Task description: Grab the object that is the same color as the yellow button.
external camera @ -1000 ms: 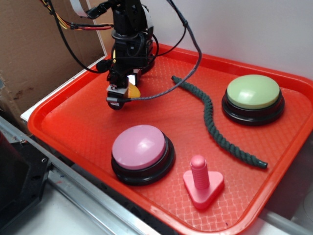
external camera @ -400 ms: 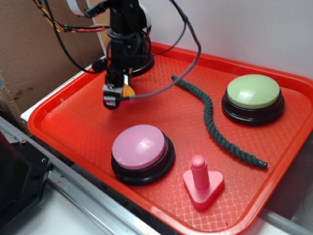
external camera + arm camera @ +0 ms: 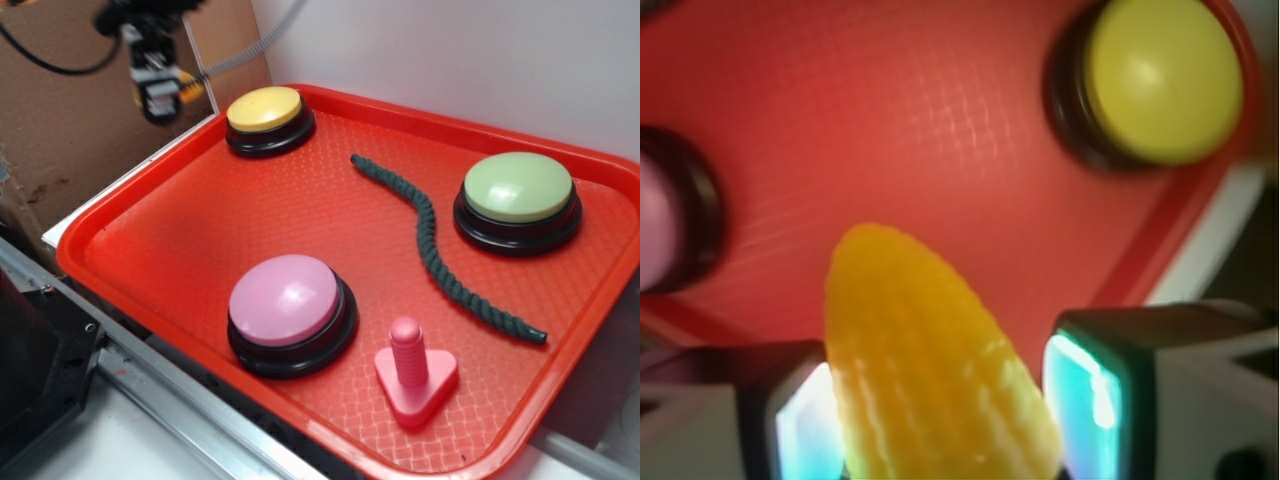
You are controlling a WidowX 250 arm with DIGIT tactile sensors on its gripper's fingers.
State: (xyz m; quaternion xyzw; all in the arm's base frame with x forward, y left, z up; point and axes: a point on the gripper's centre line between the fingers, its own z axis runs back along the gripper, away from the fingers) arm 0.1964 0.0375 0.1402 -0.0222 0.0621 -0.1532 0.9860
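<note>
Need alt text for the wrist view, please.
A yellow toy corn cob is held between the gripper fingers, tip pointing away, above a red tray. A yellow button sits upper right; a pink button's edge shows left.

open tray centre (image 3: 250, 210), rope (image 3: 430, 240) right

White wall (image 3: 450, 50), brown cardboard (image 3: 60, 130) alongside

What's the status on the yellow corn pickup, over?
Hand shut on corn cob, lifted high above the tray's back-left corner. Yellow button clear below. Nothing in the way.
</note>
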